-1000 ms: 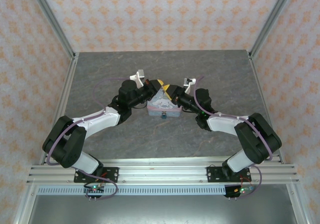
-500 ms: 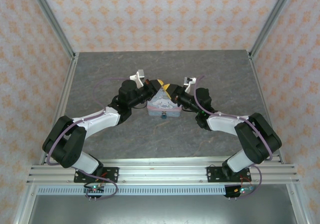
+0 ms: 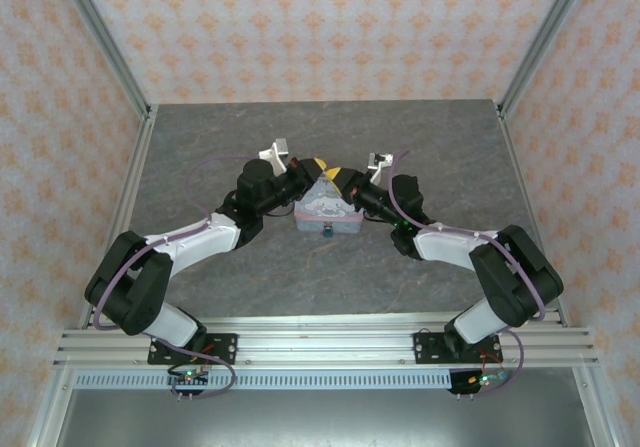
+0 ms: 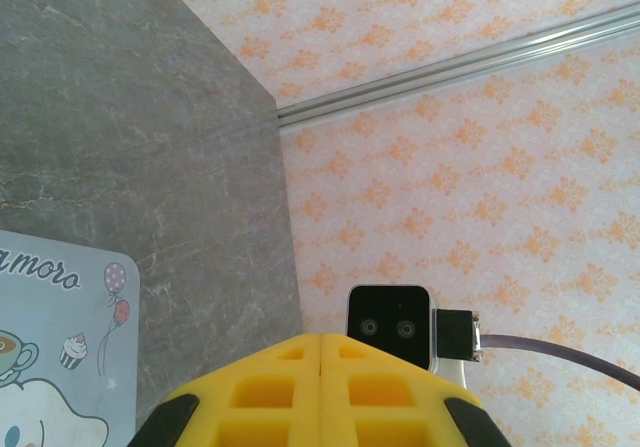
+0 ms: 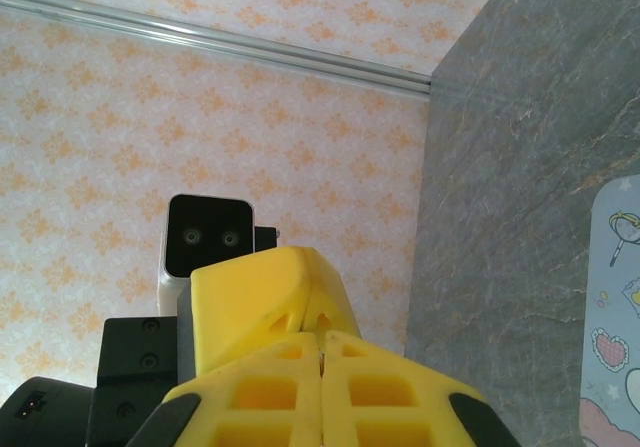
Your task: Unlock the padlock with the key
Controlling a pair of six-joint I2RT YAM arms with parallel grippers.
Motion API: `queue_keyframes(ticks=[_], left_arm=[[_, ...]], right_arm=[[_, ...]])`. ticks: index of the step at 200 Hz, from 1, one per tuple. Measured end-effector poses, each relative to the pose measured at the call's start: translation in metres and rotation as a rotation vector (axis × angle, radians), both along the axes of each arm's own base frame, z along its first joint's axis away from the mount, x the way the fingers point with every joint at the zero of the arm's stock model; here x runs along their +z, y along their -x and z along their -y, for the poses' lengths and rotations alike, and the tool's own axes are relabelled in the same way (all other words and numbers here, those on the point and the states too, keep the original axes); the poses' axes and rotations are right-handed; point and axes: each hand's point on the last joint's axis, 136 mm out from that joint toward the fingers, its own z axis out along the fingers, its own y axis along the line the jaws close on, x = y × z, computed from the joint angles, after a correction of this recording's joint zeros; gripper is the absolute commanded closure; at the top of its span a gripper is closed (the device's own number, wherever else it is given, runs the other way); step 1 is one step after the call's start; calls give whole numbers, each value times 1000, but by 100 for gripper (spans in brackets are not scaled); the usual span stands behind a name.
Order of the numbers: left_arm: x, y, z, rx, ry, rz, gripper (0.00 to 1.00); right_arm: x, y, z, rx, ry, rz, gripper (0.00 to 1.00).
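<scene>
**Over grey stone, two pincers meet at a cartoon tin**

Beneath both pincers spreads a grey, marble-veined table [image 3: 420, 147], matt and faintly streaked, which forms the floor of a small booth. Behind the pincers and out to either side rise walls [image 3: 320, 27] papered in pale cream with a repeating orange floral motif. Aluminium posts [image 3: 105, 42] climb the corners. On the base side of the arms a ribbed aluminium rail [image 3: 320, 339] crosses the table's edge.

The left pincer [image 3: 316, 166] and right pincer [image 3: 334, 176] reach inward from opposite sides. They come tip to tip above the far part of a pale blue cartoon-printed tin [image 3: 322, 211].

From the left wrist, that pincer's yellow fingers [image 4: 270, 392] are pressed flat together with only a thin seam between them. Just past their tips sits the other arm's white wrist camera [image 4: 388, 325]. The tin's rounded corner lies to their left on the stone.

From the right wrist, the right pincer's yellow fingers [image 5: 380, 392] are likewise closed on each other. The left pincer's yellow tip touches them just beyond. The wallpaper and one aluminium rail fill the background, and grey table runs off to their right.

The padlock [image 3: 327, 234], a tiny teal block, sits at the tin's near edge and touches it. It is on the base side of both pincers and apart from them, with the tin's lid between.
</scene>
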Motion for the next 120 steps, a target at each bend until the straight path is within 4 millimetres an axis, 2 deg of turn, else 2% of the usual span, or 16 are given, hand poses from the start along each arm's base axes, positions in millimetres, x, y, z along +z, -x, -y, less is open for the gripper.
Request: queue_keyframes(ticks=[13,120], left_arm=[[0,0,0,0,0,0,100],[1,1,-3,14,-1,4,100]], right_arm=[[0,0,0,0,-2,-2,100],[1,-2,2,-15,-17,-18,100]])
